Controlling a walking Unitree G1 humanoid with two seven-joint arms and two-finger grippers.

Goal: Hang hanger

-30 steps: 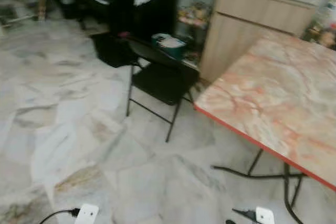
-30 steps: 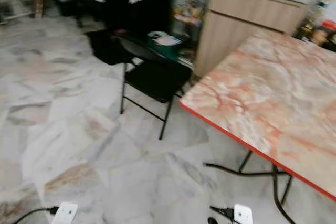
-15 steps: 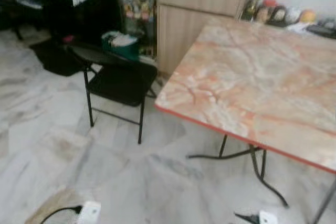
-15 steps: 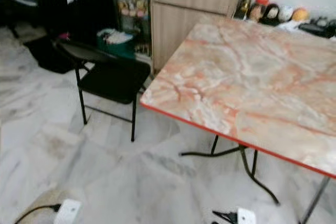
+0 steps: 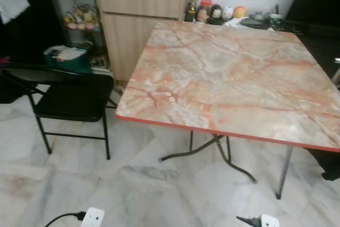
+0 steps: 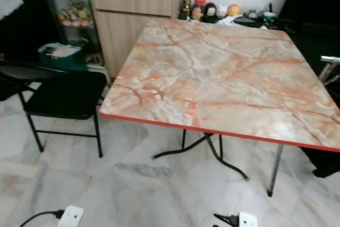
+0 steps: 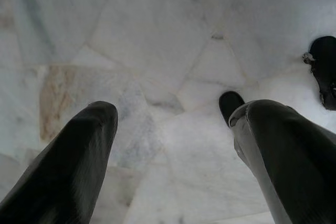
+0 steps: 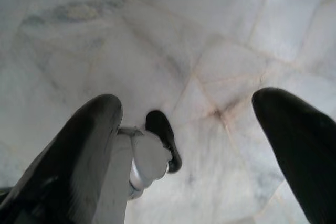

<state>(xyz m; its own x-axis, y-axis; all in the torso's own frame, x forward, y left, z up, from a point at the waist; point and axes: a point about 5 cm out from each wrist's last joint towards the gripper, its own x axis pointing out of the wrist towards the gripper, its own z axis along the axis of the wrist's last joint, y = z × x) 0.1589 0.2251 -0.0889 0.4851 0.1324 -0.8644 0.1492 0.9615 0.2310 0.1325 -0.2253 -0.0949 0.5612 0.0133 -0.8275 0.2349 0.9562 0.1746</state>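
1. No brand, label or writing can be read anywhere; the small things on the cabinet are too far away and too small to identify.
2. At the far left stands a black folding chair, and its back is cut off by the picture edge. Behind it a green box with papers sits on the floor, near a glass shelf with figurines that are blurred.
3. In the middle is a table with a marble-pattern top and a red edge. Its black legs are partly hidden under the top.
4. At the right edge of the right eye view a metal part is cut off, and I cannot tell what it is.
5. The hanger cannot be made out in any view.
6. The left gripper hangs over the marble floor, its fingers spread apart and holding nothing.
7. The right gripper is also released above the floor; a silver part and a black foot of the robot show between its fingers.
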